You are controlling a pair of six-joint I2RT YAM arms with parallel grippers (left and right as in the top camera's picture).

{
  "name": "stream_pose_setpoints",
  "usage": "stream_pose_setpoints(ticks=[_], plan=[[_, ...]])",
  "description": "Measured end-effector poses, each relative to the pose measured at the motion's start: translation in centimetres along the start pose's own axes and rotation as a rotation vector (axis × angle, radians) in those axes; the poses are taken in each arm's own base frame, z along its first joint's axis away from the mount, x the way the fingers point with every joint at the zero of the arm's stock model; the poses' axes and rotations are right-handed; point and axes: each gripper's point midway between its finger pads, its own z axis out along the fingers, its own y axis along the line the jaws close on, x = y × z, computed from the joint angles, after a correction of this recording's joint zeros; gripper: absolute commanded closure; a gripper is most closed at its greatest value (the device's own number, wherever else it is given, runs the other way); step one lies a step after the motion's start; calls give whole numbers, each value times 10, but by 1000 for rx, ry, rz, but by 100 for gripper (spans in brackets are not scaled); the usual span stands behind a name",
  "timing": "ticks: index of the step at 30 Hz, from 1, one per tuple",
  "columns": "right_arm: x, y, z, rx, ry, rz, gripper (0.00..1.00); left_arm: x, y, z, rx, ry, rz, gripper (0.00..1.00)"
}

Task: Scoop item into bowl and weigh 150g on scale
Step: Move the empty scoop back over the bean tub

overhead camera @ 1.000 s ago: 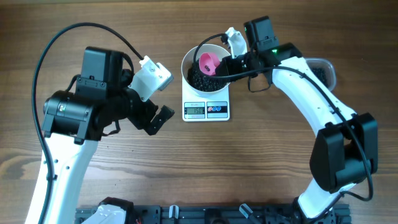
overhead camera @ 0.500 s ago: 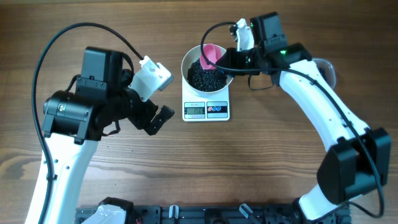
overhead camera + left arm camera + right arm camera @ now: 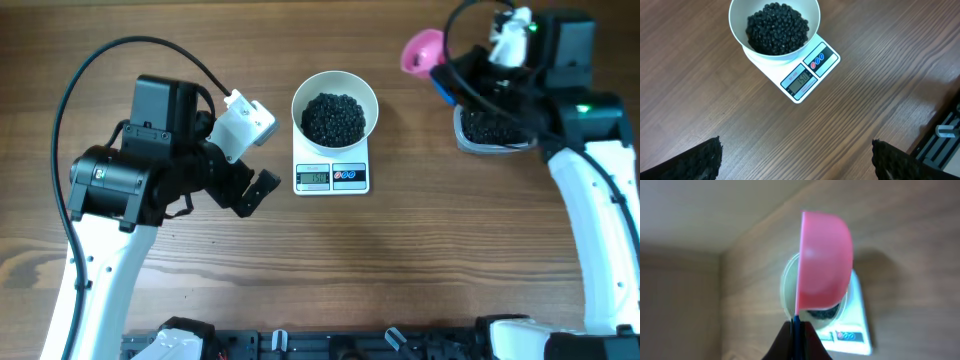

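1. The black beans (image 3: 334, 118), glossy and round, lay heaped in a loose pile inside the bowl.
2. The white bowl (image 3: 297, 108), round and upright, sat on the scale's platform.
3. The white digital kitchen scale (image 3: 332, 178) lay flat mid-table, its display and three buttons showing in front of the bowl.

left arm folded up on its side, left gripper (image 3: 260, 155) gaping wide, right arm stretched out long, right gripper (image 3: 447, 86) pinched tight on the pink scoop (image 3: 421, 50)
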Motion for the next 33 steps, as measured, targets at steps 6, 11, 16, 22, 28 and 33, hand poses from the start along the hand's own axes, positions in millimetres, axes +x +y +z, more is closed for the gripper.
stream_pose_setpoints(ticks=[6,11,16,22,28,33], plan=[[1,-74,-23,261,-5,164,96,0,0,0,0,0,0,0],[6,-119,-42,518,-26,121,96,0,0,0,0,-1,0,0],[-12,-161,-59,783,-59,-57,95,0,0,0,-1,-1,0,0],[-22,-207,-4,859,112,-232,96,0,0,0,0,0,0,0],[-26,-223,14,889,168,-322,96,0,0,0,0,-1,0,0],[-24,-207,20,975,212,-539,96,0,0,0,0,-1,0,0]])
